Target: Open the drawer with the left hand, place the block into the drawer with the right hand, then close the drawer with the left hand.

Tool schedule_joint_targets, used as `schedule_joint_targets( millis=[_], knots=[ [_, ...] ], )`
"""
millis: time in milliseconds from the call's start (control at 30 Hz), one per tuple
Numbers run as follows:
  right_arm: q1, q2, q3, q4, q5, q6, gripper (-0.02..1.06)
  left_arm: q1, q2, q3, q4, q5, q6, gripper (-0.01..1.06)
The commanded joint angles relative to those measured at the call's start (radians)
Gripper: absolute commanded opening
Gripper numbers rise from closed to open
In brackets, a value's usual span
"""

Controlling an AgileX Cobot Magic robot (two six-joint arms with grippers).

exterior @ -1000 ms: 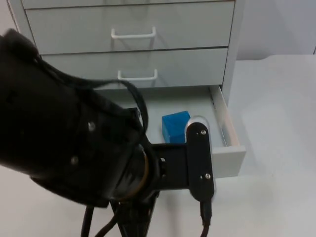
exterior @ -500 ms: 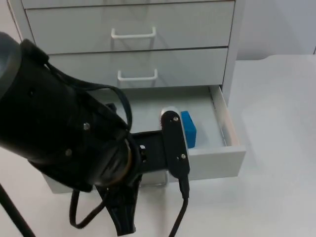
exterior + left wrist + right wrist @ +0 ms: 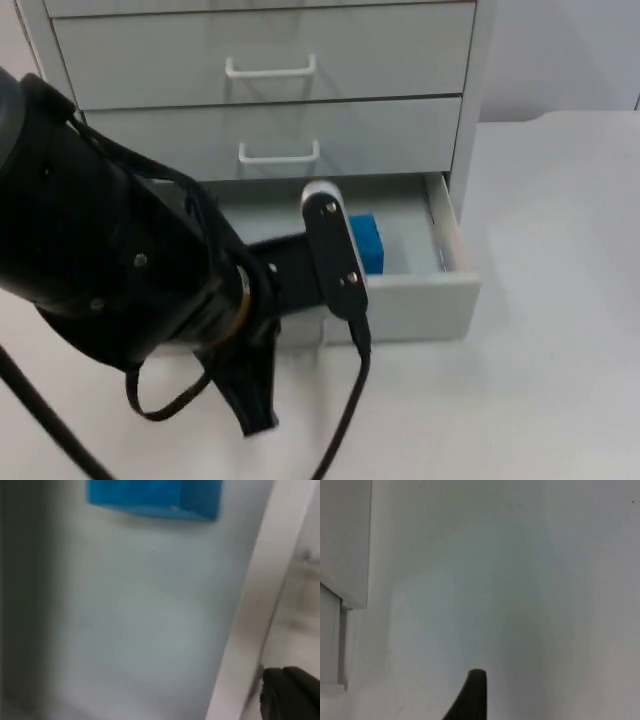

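Block [image 3: 367,243] half hidden behind left arm [image 3: 140,270] in drawer [image 3: 420,308].

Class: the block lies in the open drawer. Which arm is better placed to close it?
The left: it reaches over the drawer, at its front, block inside. The right gripper waits over bare table.

White table [image 3: 560,300], bare and smooth toward the right edge. At the far edge, a pale grey cabinet [image 3: 483,90], standing upright on the table. In its front, two shut upper drawers, one above the other: the higher one [image 3: 400,45] with a white handle [image 3: 270,70], the one below [image 3: 400,130] with a white handle [image 3: 279,155] too. Behind, to the right of the cabinet, a grey wall [image 3: 560,50]. Seen near the cabinet's corner [image 3: 345,540], plain table top [image 3: 520,580].
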Motion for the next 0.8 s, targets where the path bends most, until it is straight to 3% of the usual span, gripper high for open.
schedule_joint_targets(
  millis=[0, 333, 767],
  knots=[
    [-0.002, -0.009, 0.001, 0.002, -0.01, -0.004, 0.83, 0.013, -0.01, -0.015, 0.065, 0.122, -0.106, 0.0],
    [-0.002, -0.009, 0.001, -0.002, -0.014, -0.004, 0.83, 0.118, 0.033, -0.108, 0.065, 0.108, -0.103, 0.0],
    [-0.002, -0.009, 0.001, -0.008, -0.019, -0.004, 0.83, 0.177, 0.178, -0.256, 0.065, 0.116, -0.096, 0.0]
  ],
)
